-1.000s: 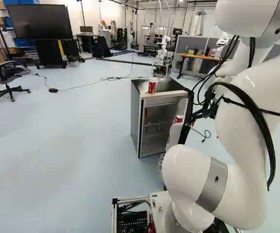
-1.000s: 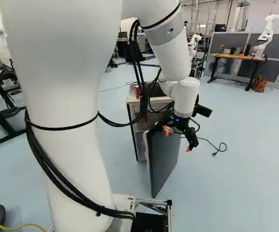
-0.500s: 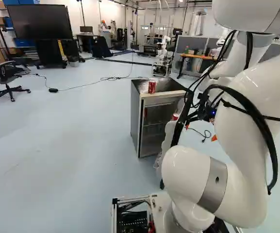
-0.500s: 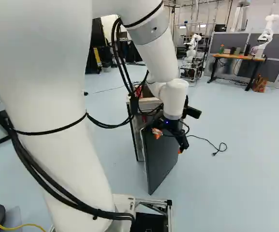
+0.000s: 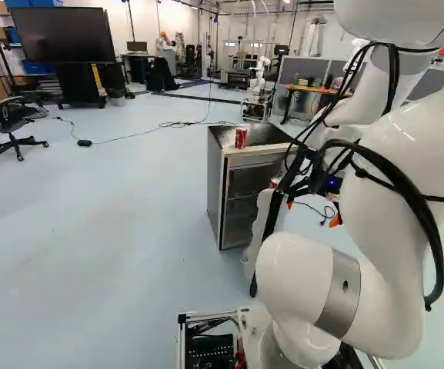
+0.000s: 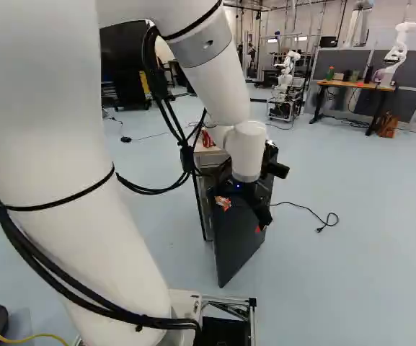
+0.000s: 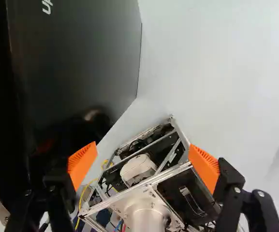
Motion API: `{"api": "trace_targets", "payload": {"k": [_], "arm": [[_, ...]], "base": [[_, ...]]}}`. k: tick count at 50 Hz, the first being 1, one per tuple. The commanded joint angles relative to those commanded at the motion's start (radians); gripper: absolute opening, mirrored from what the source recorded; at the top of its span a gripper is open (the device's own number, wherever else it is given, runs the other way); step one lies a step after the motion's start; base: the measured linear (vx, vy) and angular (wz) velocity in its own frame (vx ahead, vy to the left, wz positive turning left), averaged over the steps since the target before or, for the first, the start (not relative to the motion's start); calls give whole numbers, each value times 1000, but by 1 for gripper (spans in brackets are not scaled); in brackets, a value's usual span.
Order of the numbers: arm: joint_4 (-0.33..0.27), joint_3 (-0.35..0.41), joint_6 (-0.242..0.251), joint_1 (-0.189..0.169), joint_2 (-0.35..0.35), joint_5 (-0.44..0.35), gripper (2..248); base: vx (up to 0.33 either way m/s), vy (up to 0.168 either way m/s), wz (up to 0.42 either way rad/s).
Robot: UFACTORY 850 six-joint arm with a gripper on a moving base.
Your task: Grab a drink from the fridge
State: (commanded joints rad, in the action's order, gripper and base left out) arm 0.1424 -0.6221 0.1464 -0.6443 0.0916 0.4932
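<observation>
Wrist view: how is the gripper [image 7: 143, 153] set?

The two fingers are spread wide, and nothing is held between them. The dark outer face of the door [image 7: 100, 53] is seen close beside one finger.

Where is the drink found?

One red can [image 5: 241, 138] is shown upright on top of the fridge [image 5: 215, 184], just above and right of centre in the left base view. Another can [image 5: 274, 184] is shown lower and farther right, partly hidden, apparently at the door's inner side.

Which relation is the next move governed by?

In the right base view, the open door is shown right of centre, with the gripper on its outer side. The interior [image 5: 245, 204] is judged to lie beyond the panel. For a can within, the gripper would need to be carried around the free edge; by a straight push, the door might be swung shut.
</observation>
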Motion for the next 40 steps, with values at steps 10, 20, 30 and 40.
{"api": "trace_targets", "payload": {"k": [10,20,30,40], "arm": [[0,1,0,0,-1,0,247],[-3,8,0,-6,-7,-13,247],[-12,36,0,-28,-31,-41,247],[-35,76,0,-59,-68,-82,247]], "base": [[0,0,0],[0,0,0],[0,0,0],[0,0,0]]}}
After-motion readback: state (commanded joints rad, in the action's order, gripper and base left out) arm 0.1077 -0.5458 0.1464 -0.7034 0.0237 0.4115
